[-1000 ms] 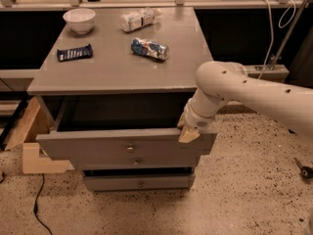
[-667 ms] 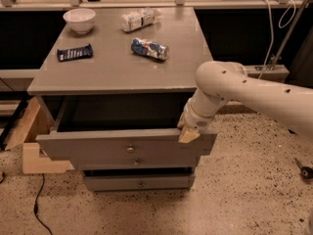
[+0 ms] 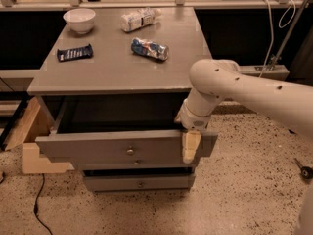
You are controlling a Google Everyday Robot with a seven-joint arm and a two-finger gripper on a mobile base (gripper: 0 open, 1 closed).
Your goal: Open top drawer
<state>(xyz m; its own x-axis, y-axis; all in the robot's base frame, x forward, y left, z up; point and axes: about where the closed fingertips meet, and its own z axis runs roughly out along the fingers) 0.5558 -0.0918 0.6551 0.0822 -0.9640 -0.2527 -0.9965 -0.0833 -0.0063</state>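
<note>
The top drawer point(image 3: 98, 148) is a wide grey wooden drawer with a small round metal knob point(image 3: 130, 151) at the centre of its front. It stands pulled out from the grey cabinet point(image 3: 112, 70), with a dark gap showing behind its front. My gripper point(image 3: 190, 145) is cream-coloured and sits on the top edge of the drawer front near its right end. My white arm point(image 3: 244, 89) reaches in from the right.
A lower grey drawer point(image 3: 139, 182) sits closed beneath. On the cabinet top lie a white bowl point(image 3: 79, 19), a dark blue packet point(image 3: 74, 52), a blue and silver can and a white bottle point(image 3: 140, 18). A light wooden box point(image 3: 29, 146) stands at the left; a cable point(image 3: 39, 207) lies on the floor.
</note>
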